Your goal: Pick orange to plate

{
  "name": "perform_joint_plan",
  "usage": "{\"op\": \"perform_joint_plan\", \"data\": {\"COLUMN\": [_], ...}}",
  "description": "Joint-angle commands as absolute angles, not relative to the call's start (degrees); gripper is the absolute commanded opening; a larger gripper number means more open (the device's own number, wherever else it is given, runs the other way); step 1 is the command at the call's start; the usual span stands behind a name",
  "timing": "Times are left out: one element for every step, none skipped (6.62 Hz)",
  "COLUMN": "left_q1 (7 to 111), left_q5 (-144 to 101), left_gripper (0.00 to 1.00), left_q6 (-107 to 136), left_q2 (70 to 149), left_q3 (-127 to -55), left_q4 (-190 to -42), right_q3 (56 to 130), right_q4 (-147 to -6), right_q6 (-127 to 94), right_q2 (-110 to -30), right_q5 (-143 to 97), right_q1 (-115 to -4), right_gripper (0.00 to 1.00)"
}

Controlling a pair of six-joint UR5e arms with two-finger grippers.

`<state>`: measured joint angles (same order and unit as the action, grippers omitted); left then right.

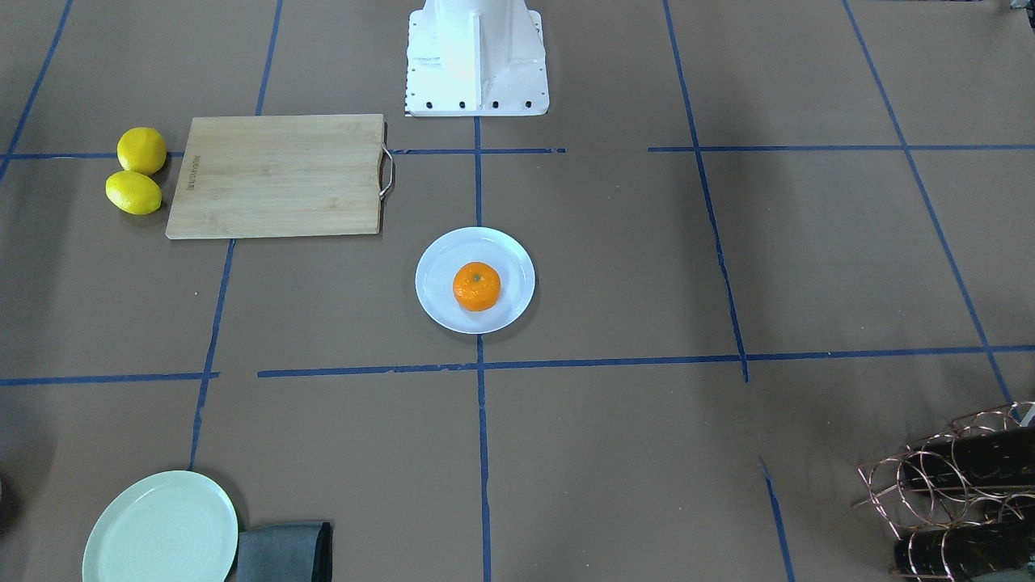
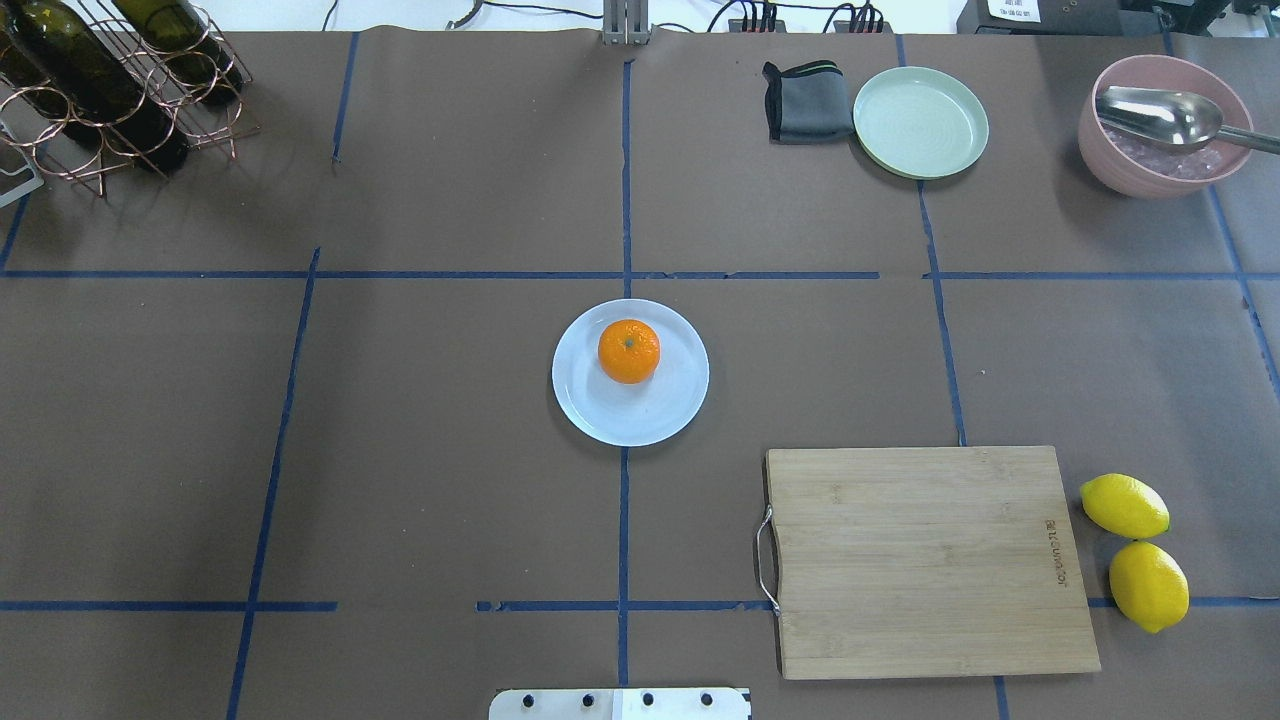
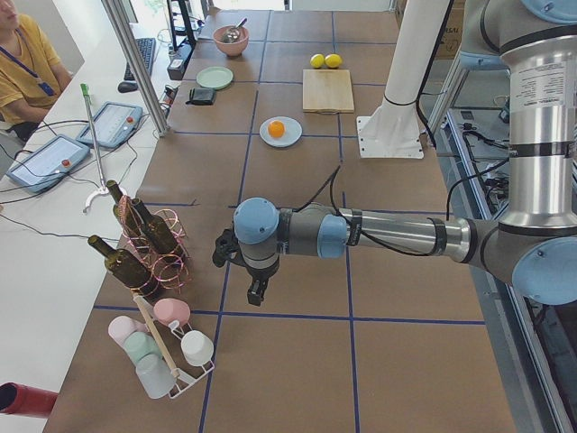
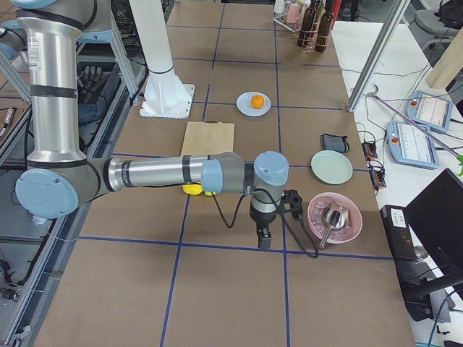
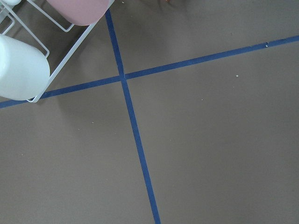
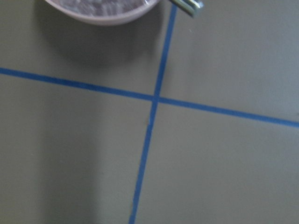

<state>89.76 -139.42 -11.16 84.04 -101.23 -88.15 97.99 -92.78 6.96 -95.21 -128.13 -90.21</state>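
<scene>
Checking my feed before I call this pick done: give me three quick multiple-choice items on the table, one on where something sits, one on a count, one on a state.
1. The orange sits: A on bare table; B on the white plate; C on the green plate.
2. How many lemons lie by the board? A one; B two; C three.
3. The grey cloth is: A folded; B spread flat; C draped over the bowl.

Answers:
1 B, the white rim shows all round the orange.
2 B, a pair lies just off the board's end.
3 A, it lies as a compact, layered pad.
</scene>
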Motion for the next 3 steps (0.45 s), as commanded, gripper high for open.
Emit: {"op": "perform_joint_plan", "data": {"left_q1": [89.82,89.82,89.82], "left_q5": [-139.31,-139.13,-135.22], "left_gripper": [1.00,1.00,1.00], "left_q6": [-11.25,-11.25,-11.16], "left_q2": [84.02,84.02,84.11], "left_q3": [-101.08,-100.99,-101.60], "left_q4": [-88.07,-88.15,-88.07], "right_q3": [97.91,98.00,98.09], "right_q4": [-90.18,-90.18,-90.18], "right_q6": [6.68,6.59,6.59], "right_q2": [-98.35,-98.35,-98.35], "right_q5": [-128.50,-128.50,-128.50], "right_q1": [-91.06,-91.05,-91.05], "right_gripper": [1.00,1.00,1.00]}}
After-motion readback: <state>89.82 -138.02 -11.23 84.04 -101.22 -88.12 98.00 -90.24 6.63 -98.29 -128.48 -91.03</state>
